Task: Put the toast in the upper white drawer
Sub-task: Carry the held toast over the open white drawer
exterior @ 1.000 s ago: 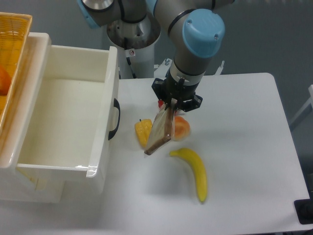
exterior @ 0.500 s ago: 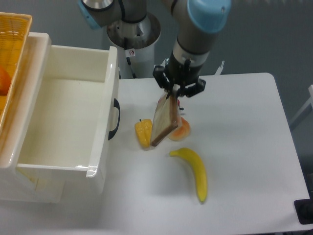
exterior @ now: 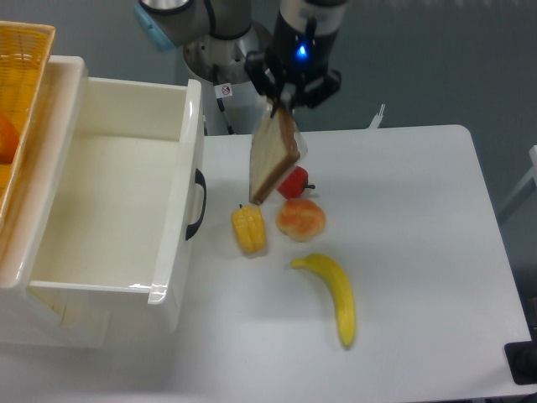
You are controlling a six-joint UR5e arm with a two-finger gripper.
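My gripper (exterior: 280,107) is shut on the top edge of the toast (exterior: 273,157), a pale slice with a brown crust in clear plastic. The toast hangs tilted well above the table, over the red fruit and the yellow pepper. The upper white drawer (exterior: 117,206) stands pulled open at the left, its black curved handle (exterior: 198,204) facing the table. The inside of the drawer shows nothing in it. The toast is to the right of the drawer's front wall, apart from it.
On the table under the toast lie a yellow pepper, a round orange bun (exterior: 301,218), a red fruit (exterior: 293,181) and a banana (exterior: 334,295). A yellow wicker basket (exterior: 18,101) sits at the far left above the drawer.
My gripper has risen and moved a little left with the toast in it. The toast went from low by the bun to well above the table. The bun and red fruit now show.
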